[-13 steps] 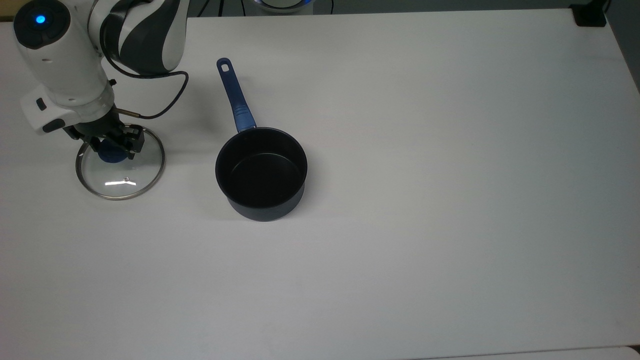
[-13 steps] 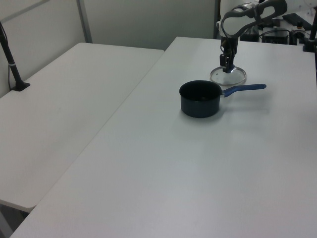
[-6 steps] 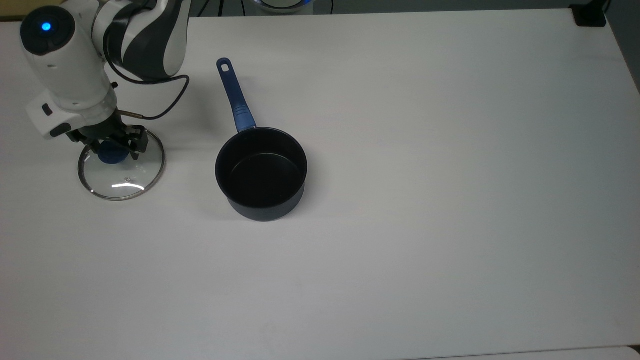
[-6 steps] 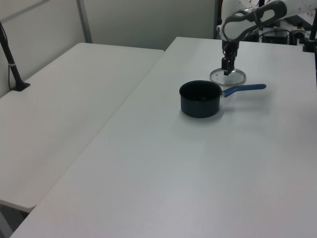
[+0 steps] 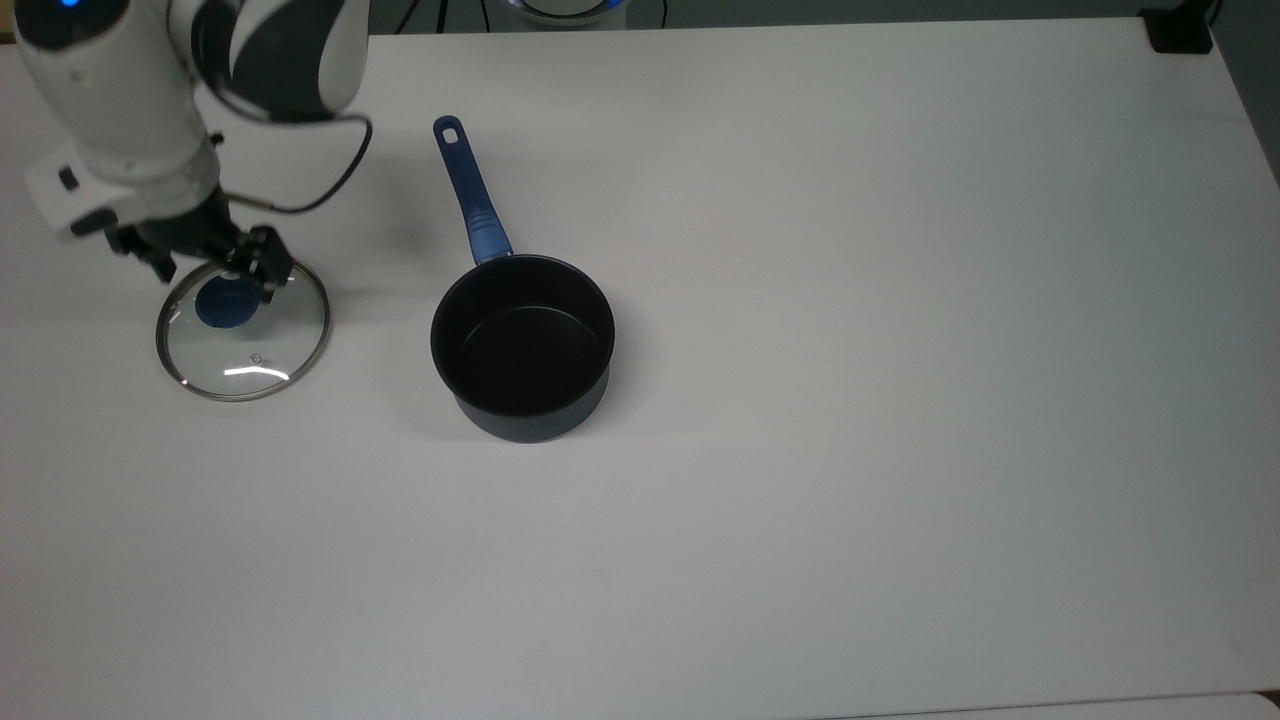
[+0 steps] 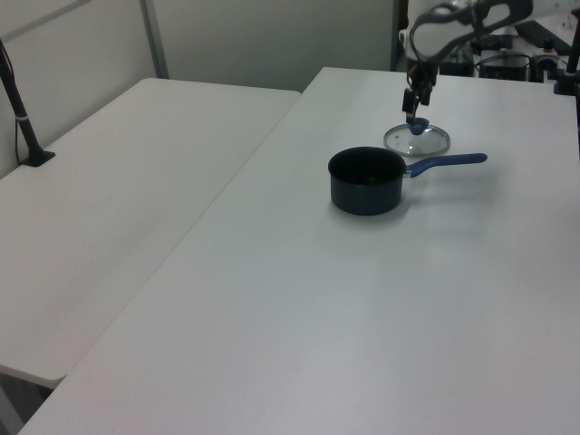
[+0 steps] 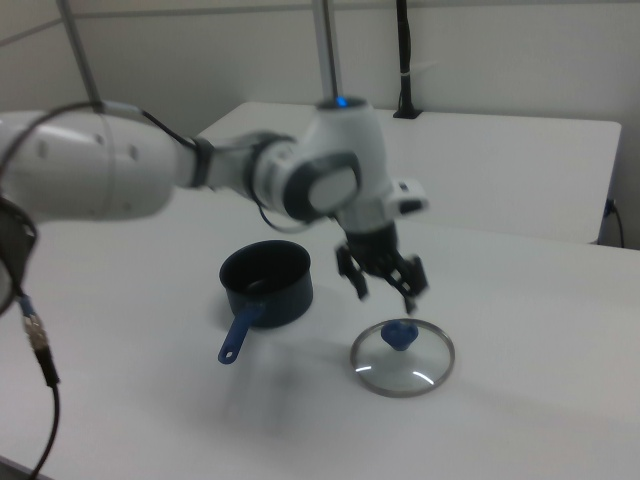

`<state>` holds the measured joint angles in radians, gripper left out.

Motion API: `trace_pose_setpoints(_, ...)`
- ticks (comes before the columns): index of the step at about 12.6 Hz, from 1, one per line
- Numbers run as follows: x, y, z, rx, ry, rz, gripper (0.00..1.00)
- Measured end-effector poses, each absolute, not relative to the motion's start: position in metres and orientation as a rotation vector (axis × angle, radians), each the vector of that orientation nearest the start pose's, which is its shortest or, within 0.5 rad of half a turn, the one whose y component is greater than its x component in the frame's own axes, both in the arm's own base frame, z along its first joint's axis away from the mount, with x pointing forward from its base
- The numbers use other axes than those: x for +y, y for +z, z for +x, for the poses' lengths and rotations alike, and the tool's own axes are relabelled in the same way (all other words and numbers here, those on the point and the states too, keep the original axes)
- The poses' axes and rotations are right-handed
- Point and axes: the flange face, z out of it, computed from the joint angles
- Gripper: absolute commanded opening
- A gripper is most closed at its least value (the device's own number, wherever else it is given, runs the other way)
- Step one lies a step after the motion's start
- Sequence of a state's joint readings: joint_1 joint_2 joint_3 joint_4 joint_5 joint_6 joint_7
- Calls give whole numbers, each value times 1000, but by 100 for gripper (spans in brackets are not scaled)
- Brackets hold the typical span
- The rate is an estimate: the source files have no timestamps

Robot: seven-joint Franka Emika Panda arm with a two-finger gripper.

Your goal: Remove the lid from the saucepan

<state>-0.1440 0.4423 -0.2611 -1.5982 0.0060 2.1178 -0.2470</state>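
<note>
The saucepan (image 5: 522,345) stands uncovered mid-table, dark navy, its long blue handle (image 5: 468,193) pointing to the top view's upper left. The glass lid (image 5: 250,352) lies flat on the table to the top view's left of the pan, well apart from it, with its blue knob (image 5: 228,303) up. My gripper (image 5: 215,275) hangs open just above the knob, a finger on each side, touching nothing. The right view shows the gripper (image 7: 385,288) clear of the knob (image 7: 400,333) and the lid (image 7: 404,360). In the left view the gripper (image 6: 414,109) is above the lid (image 6: 417,139), behind the saucepan (image 6: 366,181).
The white table (image 5: 850,400) stretches wide to the top view's right and bottom. A black block (image 5: 1180,35) sits at its top right corner. A second white table (image 6: 109,208) adjoins on the left view's left, with a black post (image 6: 20,109) clamped to it.
The gripper has let go of the lid's knob and risen straight up from it. The lid stays flat on the table; the saucepan has not moved.
</note>
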Motion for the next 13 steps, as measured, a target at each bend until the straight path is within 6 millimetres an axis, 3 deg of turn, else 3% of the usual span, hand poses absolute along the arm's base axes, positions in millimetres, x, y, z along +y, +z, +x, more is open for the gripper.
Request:
trace_pose_setpoints(1, -228, 424, 635, 240, -86, -3242, 100)
trace_pose_setpoints(3, -167, 491, 623, 282, -71, -3197, 100)
trace_pose_setpoints(6, -85, 556, 593, 141, 9, -3157, 100)
trace_pose_setpoints(8, -44, 573, 578, 32, 65, -3152, 100)
trace_pose_setpoints(10, -16, 579, 572, -11, 100, -3165, 100)
trace_pose_setpoints(13, -10, 578, 572, 33, 101, -3172, 100)
